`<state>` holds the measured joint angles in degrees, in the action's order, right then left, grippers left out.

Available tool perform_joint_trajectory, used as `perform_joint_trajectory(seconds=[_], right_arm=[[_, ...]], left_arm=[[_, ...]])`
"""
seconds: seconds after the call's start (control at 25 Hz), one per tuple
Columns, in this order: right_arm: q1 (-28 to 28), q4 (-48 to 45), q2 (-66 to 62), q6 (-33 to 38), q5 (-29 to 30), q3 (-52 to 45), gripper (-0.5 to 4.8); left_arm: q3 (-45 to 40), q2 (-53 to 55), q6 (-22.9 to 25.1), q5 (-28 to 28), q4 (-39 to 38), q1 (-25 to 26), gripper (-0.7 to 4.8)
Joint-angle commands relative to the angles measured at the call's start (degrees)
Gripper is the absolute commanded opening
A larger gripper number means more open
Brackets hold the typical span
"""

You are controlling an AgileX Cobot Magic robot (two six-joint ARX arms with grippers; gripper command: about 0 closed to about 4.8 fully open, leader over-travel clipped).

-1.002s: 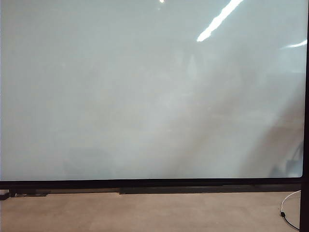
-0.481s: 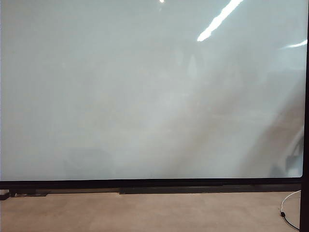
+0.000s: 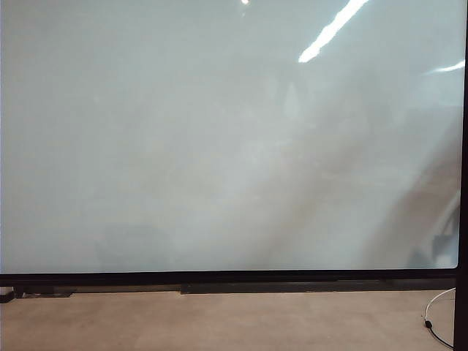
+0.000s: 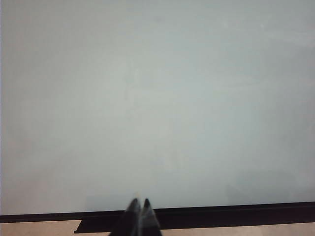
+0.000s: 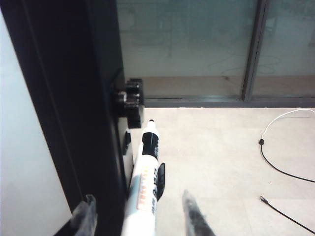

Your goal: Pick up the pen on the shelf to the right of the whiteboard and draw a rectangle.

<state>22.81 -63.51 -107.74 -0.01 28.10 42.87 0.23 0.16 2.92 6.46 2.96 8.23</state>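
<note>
The whiteboard point(image 3: 219, 146) fills the exterior view, glossy white in a thin black frame point(image 3: 219, 278); neither gripper shows there. No rectangle is in view on it. In the left wrist view my left gripper point(image 4: 140, 202) faces the whiteboard point(image 4: 157, 98) near its lower frame, tips pressed together, holding nothing. In the right wrist view the pen point(image 5: 145, 182), white with a black collar and dark tip, sits beside the board's black side frame point(image 5: 74, 98). My right gripper point(image 5: 138, 197) stands open, one finger on each side of the pen, not touching it.
A black bracket point(image 5: 130, 101) juts from the side frame beyond the pen's tip. Cables point(image 5: 275, 162) lie on the pale floor, one also at the exterior view's lower right point(image 3: 439, 314). A glass wall point(image 5: 197, 44) stands behind. A dark ledge point(image 3: 314, 287) runs under the board.
Only the dim reflection at the board's lower right has shifted slightly. The board itself looks the same.
</note>
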Motion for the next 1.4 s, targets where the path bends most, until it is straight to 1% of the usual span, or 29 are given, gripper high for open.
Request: perform_joint_trajectory(seconds=[0.04, 0.24, 0.28, 0.36, 0.76, 0.8, 0.84, 0.88, 1.24, 1.28, 1.32, 1.4], right_arm=[[0.0, -0.4, 0.2, 0.3, 0.2, 0.2, 2.3], [0.0, 0.4, 0.2, 0.2, 0.1, 0.2, 2.29], [0.0, 0.4, 0.2, 0.2, 0.1, 0.2, 2.25], [0.0, 0.4, 0.2, 0.2, 0.1, 0.2, 2.02], [0.0, 0.5, 0.2, 0.2, 0.2, 0.3, 1.97], [0.0, 0.5, 0.2, 0.2, 0.2, 0.3, 1.92], [0.0, 0.5, 0.2, 0.2, 0.2, 0.3, 1.54], [0.0, 0.5, 0.2, 0.2, 0.3, 0.3, 1.48], [0.0, 0.7, 0.2, 0.2, 0.4, 0.3, 1.45], [0.0, 0.7, 0.2, 0.2, 0.4, 0.3, 1.38], [0.0, 0.7, 0.2, 0.2, 0.4, 0.3, 1.17], [0.0, 0.7, 0.2, 0.2, 0.5, 0.3, 1.11]], left_arm=[[0.2, 0.0, -0.2, 0.2, 0.5, 0.0, -0.05], [0.2, 0.0, -0.2, 0.2, 0.5, 0.0, -0.05], [0.2, 0.0, -0.2, 0.2, 0.5, 0.0, -0.05], [0.2, 0.0, -0.2, 0.2, 0.5, 0.0, -0.04], [0.2, 0.0, -0.2, 0.2, 0.5, 0.0, -0.04], [0.2, 0.0, -0.2, 0.2, 0.5, 0.0, -0.05], [0.2, 0.0, -0.2, 0.2, 0.5, 0.0, -0.05], [0.2, 0.0, -0.2, 0.2, 0.5, 0.0, -0.05], [0.2, 0.0, -0.2, 0.2, 0.5, 0.0, -0.05], [0.2, 0.0, -0.2, 0.2, 0.5, 0.0, -0.05], [0.2, 0.0, -0.2, 0.2, 0.5, 0.0, -0.05], [0.2, 0.0, -0.2, 0.2, 0.5, 0.0, -0.05]])
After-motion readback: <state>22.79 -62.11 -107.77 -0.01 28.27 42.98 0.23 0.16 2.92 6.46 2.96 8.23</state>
